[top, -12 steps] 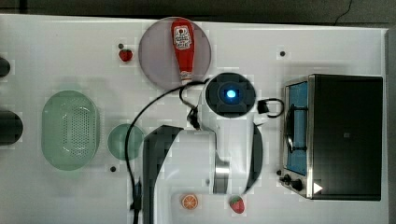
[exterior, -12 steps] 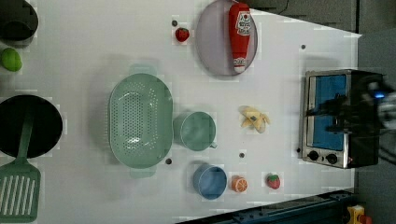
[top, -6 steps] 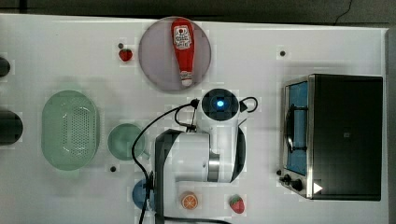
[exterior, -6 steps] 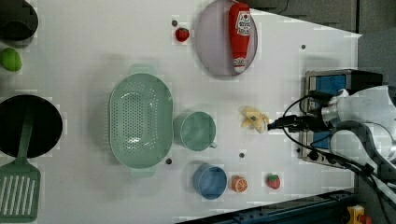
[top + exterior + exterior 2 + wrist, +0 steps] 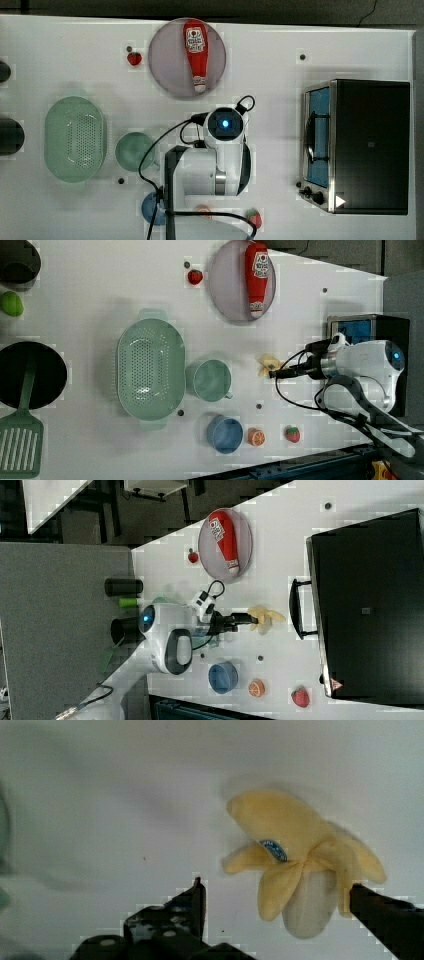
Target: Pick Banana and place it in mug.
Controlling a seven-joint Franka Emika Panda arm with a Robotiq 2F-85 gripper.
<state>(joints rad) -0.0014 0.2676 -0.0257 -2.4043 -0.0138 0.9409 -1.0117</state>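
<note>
The banana (image 5: 300,865), half-peeled and pale yellow, lies on the white table (image 5: 100,280) right of centre in the left view, well apart from the mug (image 5: 209,381) at the middle. The gripper (image 5: 280,905) hangs over it, jaws spread wide, holding nothing, one black finger (image 5: 385,917) at the peel's edge.

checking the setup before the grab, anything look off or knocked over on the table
Only the ketchup bottle stands out: it lies on its side across the grey plate rather than upright. The banana is half peeled, its skin flaps spread on the table, with the open gripper near it. The mug stands upright beside the green basket.
</note>
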